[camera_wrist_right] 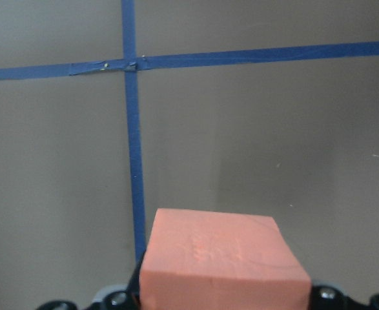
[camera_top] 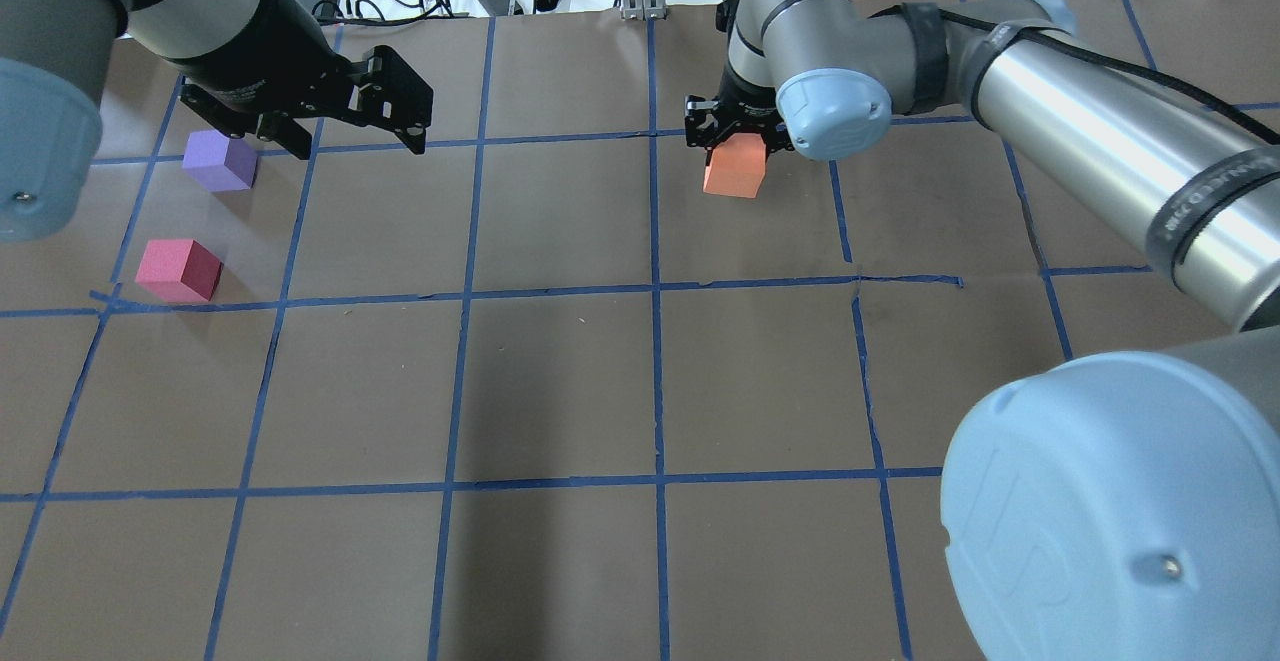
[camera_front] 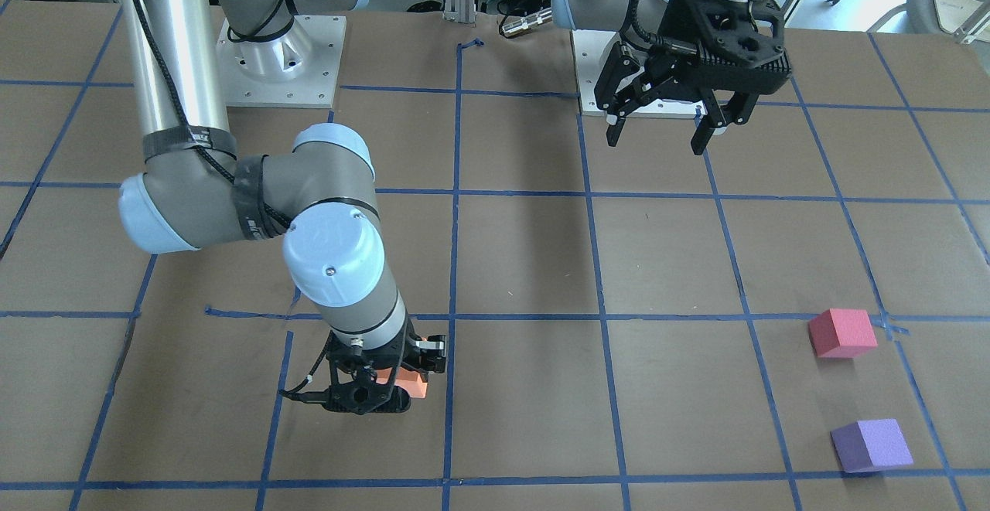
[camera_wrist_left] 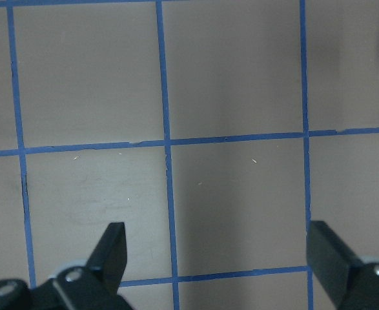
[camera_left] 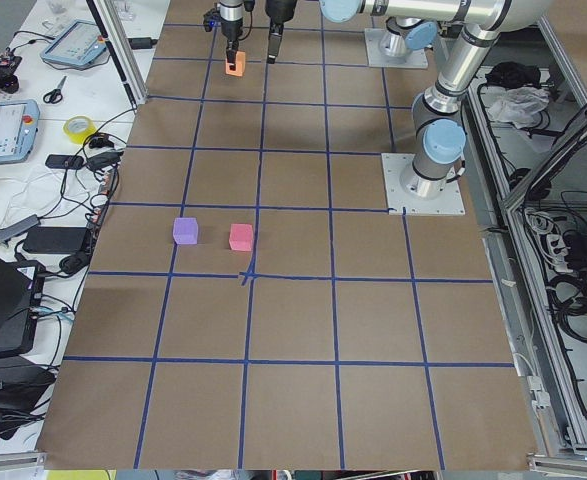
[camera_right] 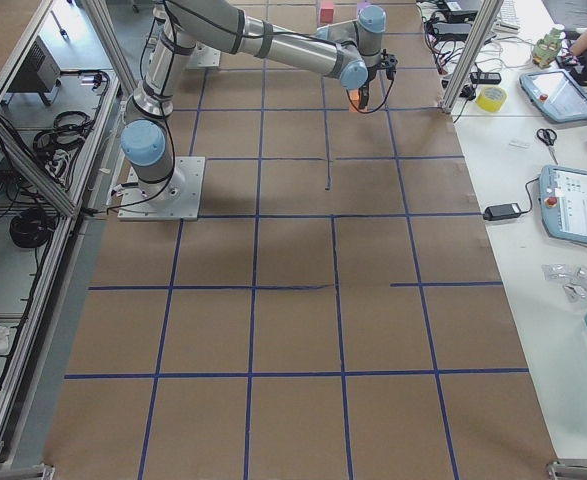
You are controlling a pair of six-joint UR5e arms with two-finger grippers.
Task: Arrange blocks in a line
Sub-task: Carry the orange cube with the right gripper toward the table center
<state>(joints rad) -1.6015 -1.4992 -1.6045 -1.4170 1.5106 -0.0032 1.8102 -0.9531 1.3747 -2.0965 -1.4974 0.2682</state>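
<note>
Blocks first: the pinkish-red block (camera_top: 178, 269) sits on the brown table (camera_top: 560, 391) next to a crossing of blue tape lines (camera_top: 655, 286). The purple block (camera_top: 220, 161) lies near it on the side away from the robot, apart and not touching. The orange block (camera_top: 735, 166) is well apart from the pinkish-red block, off toward the robot's right, and the right gripper (camera_top: 738, 144) has closed its fingers onto it. The pictures show that the cube is held well clear of the table. The left gripper (camera_front: 657, 142) hangs high in the air, well clear of the pinkish-red block, with its fingers spread wide and nothing between them. Judging from this, the orange cube has yet to join the other two, and the risks lie in that trip. Foam gives under a pinch, so the cube may twist in the grasp or spring and tip on release — landing askew. Brought in too close, it could nudge the pinkish-red block and spoil the pair. Set off the axis through the pinkish-red and purple blocks, it makes a bend rather than a line. The carry also leads toward the left arm's side, so the two arms could meet if the left one does not give way.
</note>
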